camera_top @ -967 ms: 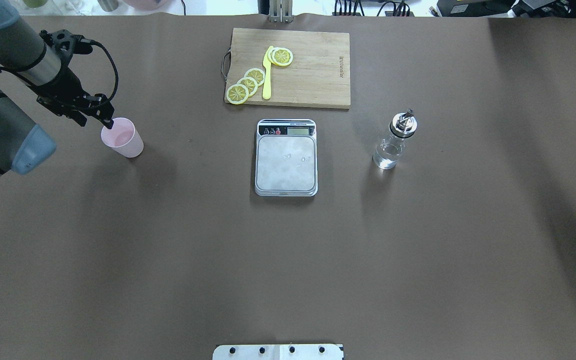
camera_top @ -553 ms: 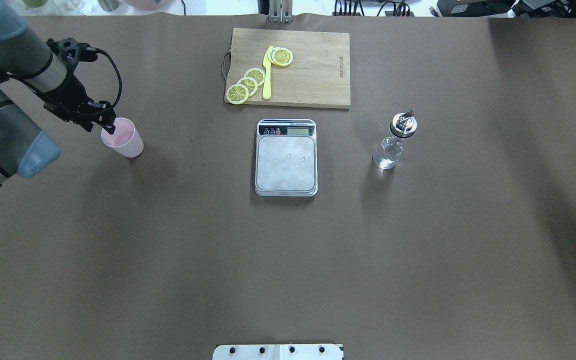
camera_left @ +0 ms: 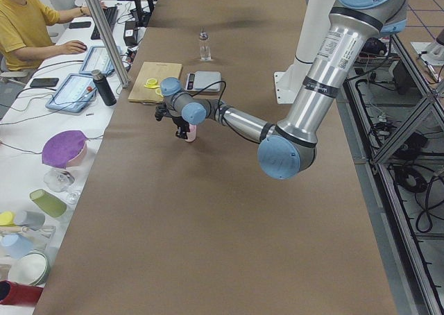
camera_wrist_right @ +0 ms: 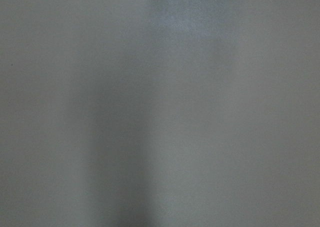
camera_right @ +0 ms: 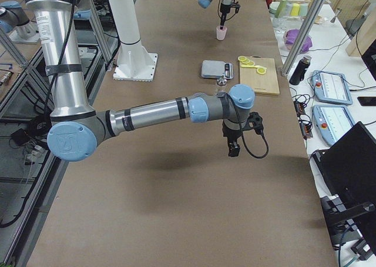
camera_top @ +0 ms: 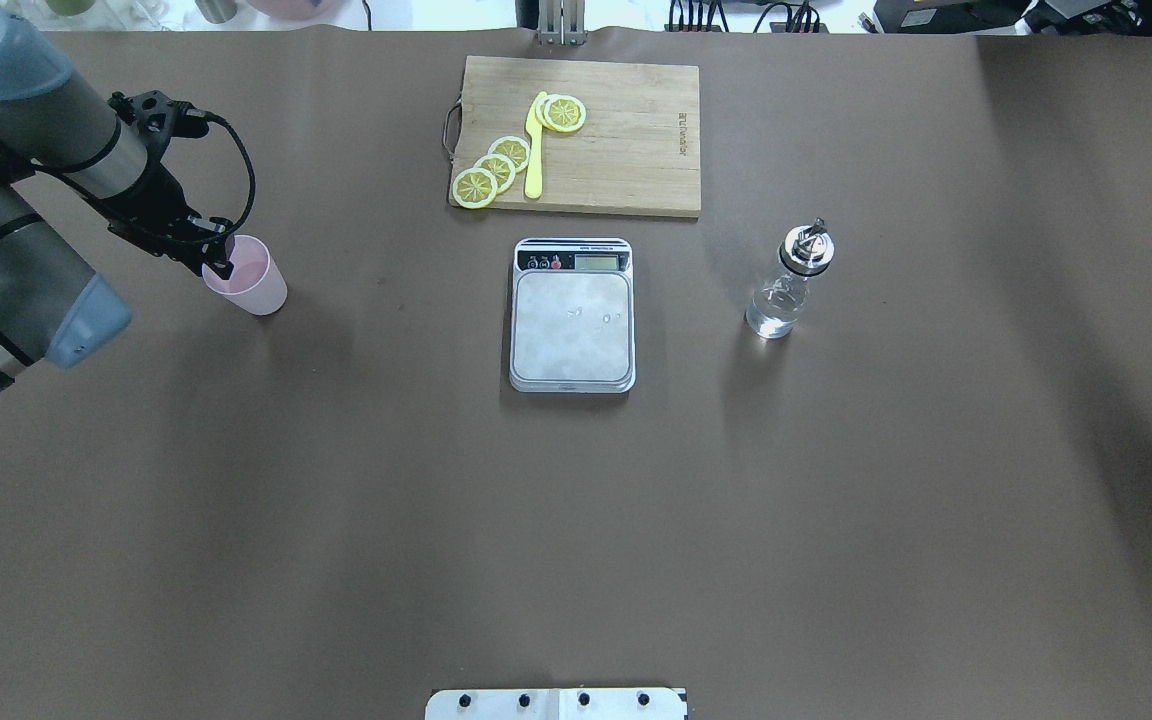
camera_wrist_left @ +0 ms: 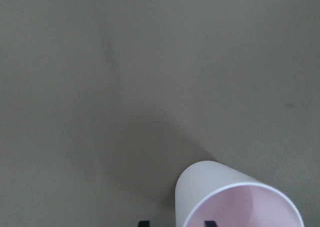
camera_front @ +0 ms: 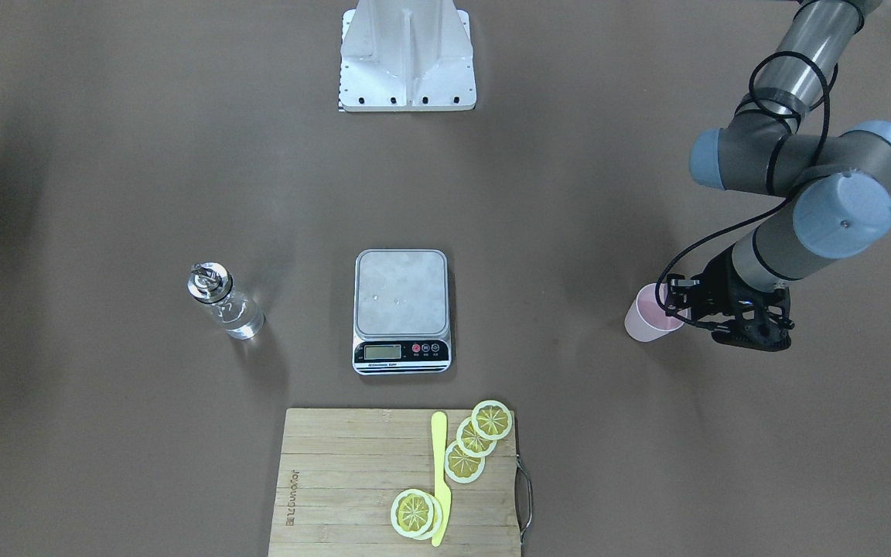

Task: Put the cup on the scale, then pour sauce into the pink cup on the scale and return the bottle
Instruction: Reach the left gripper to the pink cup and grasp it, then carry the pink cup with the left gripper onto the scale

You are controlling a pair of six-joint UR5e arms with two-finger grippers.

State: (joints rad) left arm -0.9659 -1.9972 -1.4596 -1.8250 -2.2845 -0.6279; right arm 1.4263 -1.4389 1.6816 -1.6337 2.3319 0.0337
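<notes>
The pale pink cup (camera_top: pixel 248 275) stands upright on the brown table at the far left, well apart from the scale (camera_top: pixel 572 320). My left gripper (camera_top: pixel 223 258) is at the cup's rim. In the left wrist view its two dark fingertips (camera_wrist_left: pixel 210 223) stand open astride the cup (camera_wrist_left: pixel 235 197) wall, one inside and one outside. The scale's steel platform is bare. The clear glass bottle (camera_top: pixel 788 285) with its metal spout stands right of the scale, with clear sauce (camera_top: pixel 772 312) low inside. My right gripper (camera_right: pixel 233 149) shows only in the exterior right view, hanging above bare table; I cannot tell whether it is open or closed.
A bamboo cutting board (camera_top: pixel 626 150) with lemon slices and a yellow knife (camera_top: pixel 534 150) lies just behind the scale. The white robot base (camera_front: pixel 407 58) stands at the near edge. A person (camera_left: pixel 28 30) sits at a side table beyond the far edge.
My left gripper has slid a little toward the cup and its fingertip has come down over the rim. The cup, scale and bottle have not moved.
</notes>
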